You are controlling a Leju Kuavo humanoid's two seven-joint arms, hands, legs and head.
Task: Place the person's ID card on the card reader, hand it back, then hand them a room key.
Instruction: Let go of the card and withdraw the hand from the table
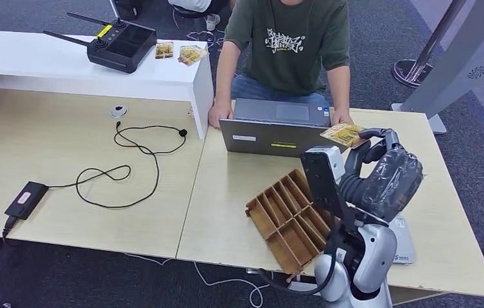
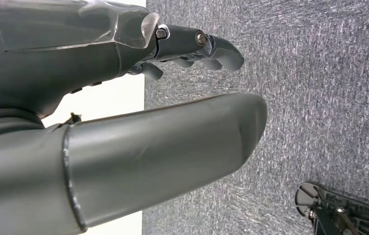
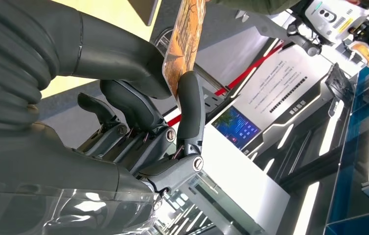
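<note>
The right hand (image 1: 387, 173) is raised over the right part of the wooden worktop (image 1: 85, 167), near its far edge, and holds a yellow patterned card (image 1: 342, 133) out toward the person (image 1: 287, 45) seated behind that edge. In the right wrist view the card (image 3: 185, 41) is pinched between the thick thumb and one dark finger, while the other fingers (image 3: 124, 105) curl in below it. The card's far end lies just beside the person's hand (image 1: 341, 117), which rests at the right corner of a grey laptop (image 1: 275, 125); whether that hand touches the card cannot be told. The person's other hand (image 1: 219, 117) rests at the laptop's left corner. Below the right hand, toward the near edge, lies a wooden tray (image 1: 287, 221) with slotted compartments, set at an angle. On the left part of the worktop a black cable (image 1: 121, 170) runs from a small black box (image 1: 26, 199) near the left edge. Beyond that stands a white counter (image 1: 66, 67) carrying a black remote controller (image 1: 121, 42) and several more yellow cards (image 1: 185, 52). The left hand (image 2: 124, 98) hangs over grey carpet (image 2: 295, 73), its fingers (image 2: 207, 46) loosely spread and holding nothing.
</note>
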